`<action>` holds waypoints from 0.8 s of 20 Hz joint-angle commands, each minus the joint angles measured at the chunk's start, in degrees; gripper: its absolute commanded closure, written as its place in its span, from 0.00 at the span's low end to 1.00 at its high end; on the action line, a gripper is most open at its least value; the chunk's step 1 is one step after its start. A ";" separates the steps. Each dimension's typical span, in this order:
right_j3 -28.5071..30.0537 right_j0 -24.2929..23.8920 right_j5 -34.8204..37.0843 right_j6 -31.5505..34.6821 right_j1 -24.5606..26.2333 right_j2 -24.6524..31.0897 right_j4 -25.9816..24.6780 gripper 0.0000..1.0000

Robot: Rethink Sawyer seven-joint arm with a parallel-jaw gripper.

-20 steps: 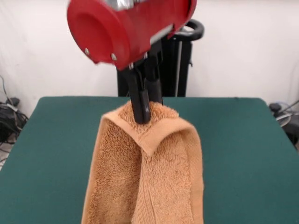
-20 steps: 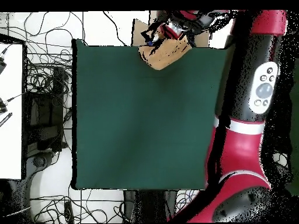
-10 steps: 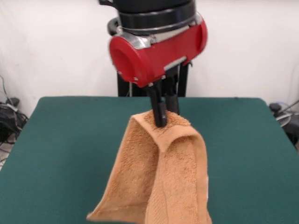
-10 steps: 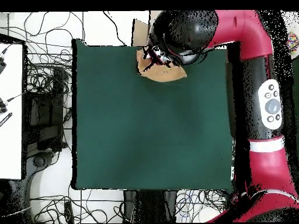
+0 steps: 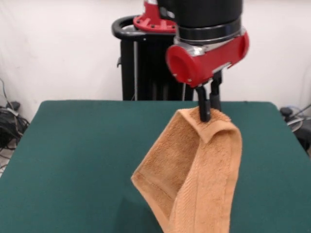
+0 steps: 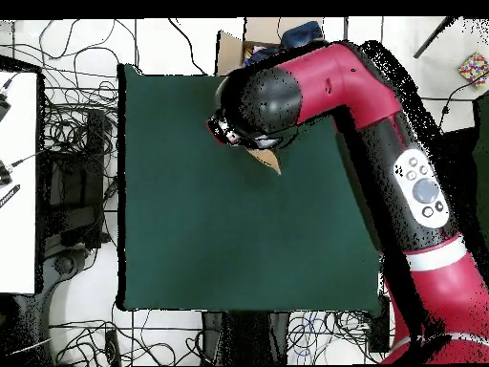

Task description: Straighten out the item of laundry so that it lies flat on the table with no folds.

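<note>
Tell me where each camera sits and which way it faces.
Front view: across the table, angled down, facing the robot; shows its red wrist and hand gripping the hanging towel.
Overhead view: above, looking straight down; shows part of the red arm over the table, towel mostly hidden.
Shared: table, towel, arm.
</note>
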 commanded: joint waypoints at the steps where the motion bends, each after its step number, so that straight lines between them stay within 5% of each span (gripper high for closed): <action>1: 13.88 -0.74 -7.69 19.22 -4.40 -10.12 2.74 1.00; 16: 28.25 0.04 -23.33 26.20 -12.98 -18.74 5.58 1.00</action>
